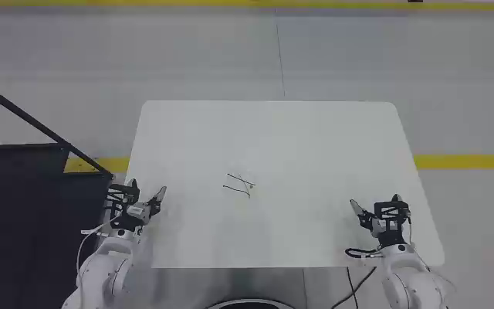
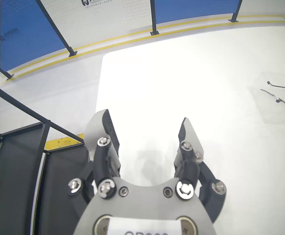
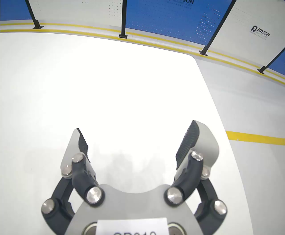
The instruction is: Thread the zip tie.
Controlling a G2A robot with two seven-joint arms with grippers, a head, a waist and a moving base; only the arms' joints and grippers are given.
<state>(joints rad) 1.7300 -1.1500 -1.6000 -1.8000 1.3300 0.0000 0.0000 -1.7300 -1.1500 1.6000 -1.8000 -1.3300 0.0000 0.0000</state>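
Note:
Two thin black zip ties (image 1: 240, 185) lie side by side near the middle of the white table (image 1: 309, 139). The left wrist view shows the zip ties (image 2: 273, 91) far off from the fingers. My left gripper (image 1: 139, 202) (image 2: 145, 119) is open at the table's near left edge, nothing between its fingers. At the near right corner my right gripper (image 1: 380, 211) (image 3: 137, 128) is open too, holding nothing. Both grippers are well apart from the zip ties.
A black frame with a dark panel (image 1: 35, 208) stands just left of the table, close to my left arm. Grey floor with a yellow line (image 1: 455, 161) surrounds the table. Fence posts and blue panels (image 3: 169, 17) stand far behind.

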